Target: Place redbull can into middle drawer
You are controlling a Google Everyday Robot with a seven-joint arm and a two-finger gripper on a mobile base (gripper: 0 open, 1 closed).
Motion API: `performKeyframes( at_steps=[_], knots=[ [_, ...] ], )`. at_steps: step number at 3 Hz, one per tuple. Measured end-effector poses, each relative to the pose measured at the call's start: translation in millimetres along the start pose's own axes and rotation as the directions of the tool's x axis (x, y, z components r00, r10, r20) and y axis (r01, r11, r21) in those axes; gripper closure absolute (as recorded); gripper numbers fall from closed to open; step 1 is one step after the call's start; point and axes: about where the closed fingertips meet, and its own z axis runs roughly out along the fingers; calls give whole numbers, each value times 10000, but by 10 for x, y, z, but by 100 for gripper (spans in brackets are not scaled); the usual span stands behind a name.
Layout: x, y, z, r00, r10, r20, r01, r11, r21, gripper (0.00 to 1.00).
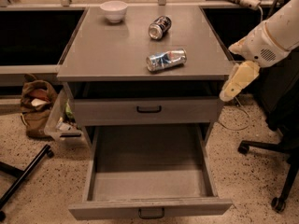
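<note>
The redbull can [166, 59], silver and blue and slightly dented, lies on its side near the front of the grey cabinet top [107, 50]. The middle drawer [148, 181] is pulled far out below, and its deep grey interior holds nothing. My gripper [237, 81], cream-coloured on a white arm [273, 34], hangs beside the cabinet's right front corner. It is right of the can, slightly higher than it, and holds nothing.
A dark can with a silver top [159, 27] lies farther back on the top, and a white bowl [114, 10] stands at the back left. A shallower drawer front with a black handle [148, 109] sits above the open drawer. A bag [35, 106] is on the floor at left; a chair base [280, 171] is at right.
</note>
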Motion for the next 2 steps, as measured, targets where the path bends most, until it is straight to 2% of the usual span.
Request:
performKeyframes(
  at_steps=[1,2],
  knots=[
    [-91,-141,31,9992,-275,307,266,9992,288,0],
    [-311,-479,188,9939,-776,782,733,9957,566,0]
  ],
)
